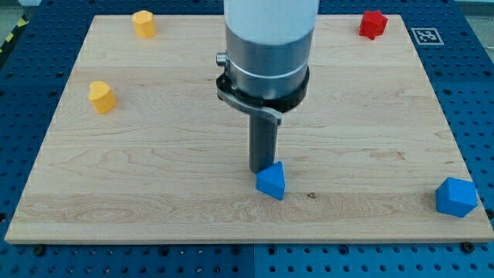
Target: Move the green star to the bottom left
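No green star shows anywhere in the camera view; it may be hidden behind the arm. My tip (261, 171) rests on the wooden board (154, 185) near the middle, just above and touching a small blue block (271, 181). The arm's grey and white body (268, 54) rises above the tip and hides the board's top middle.
A yellow block (143, 23) sits at the top left and a yellow heart-like block (101, 96) at the left. A red block (373, 24) sits at the top right. A blue cube sits at the bottom right edge.
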